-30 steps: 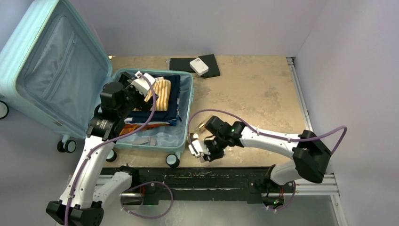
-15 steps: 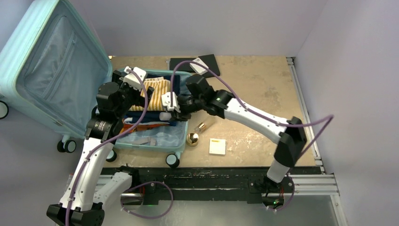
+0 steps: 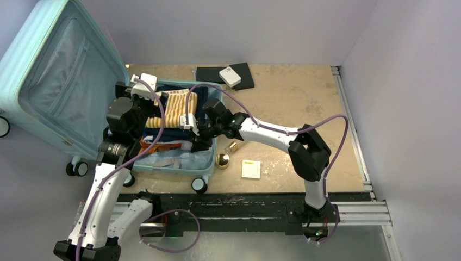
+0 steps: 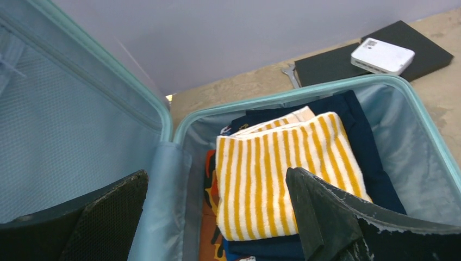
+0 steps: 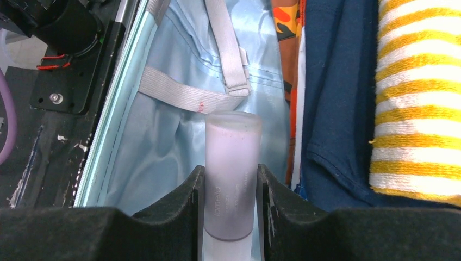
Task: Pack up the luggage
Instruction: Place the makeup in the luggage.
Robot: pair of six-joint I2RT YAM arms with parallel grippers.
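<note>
The luggage (image 3: pixel 60 81), a pale mint hard-shell suitcase, lies open with its lid raised at the left. In its base lie a yellow-and-white striped towel (image 3: pixel 173 107) on navy clothes (image 5: pixel 331 109) and an orange patterned cloth (image 4: pixel 209 217). My right gripper (image 3: pixel 191 133) reaches over the base and is shut on a frosted lilac bottle (image 5: pixel 232 136), which hangs above the light-blue lining (image 5: pixel 157 141) and grey straps. My left gripper (image 3: pixel 142 87) stands wide open over the back left corner of the base, with nothing between its fingers (image 4: pixel 321 206).
Behind the suitcase lies a black flat case (image 3: pixel 244 76) with a white box (image 3: pixel 230 76) on it. To the right of the suitcase's front lie a gold round cap (image 3: pixel 222 160), a small glass bottle (image 3: pixel 234 147) and a white square card (image 3: pixel 250 169).
My right arm has swung from the table's front edge to over the suitcase with the bottle, then sunk toward the front lining. My left gripper has drawn back toward the lid.
</note>
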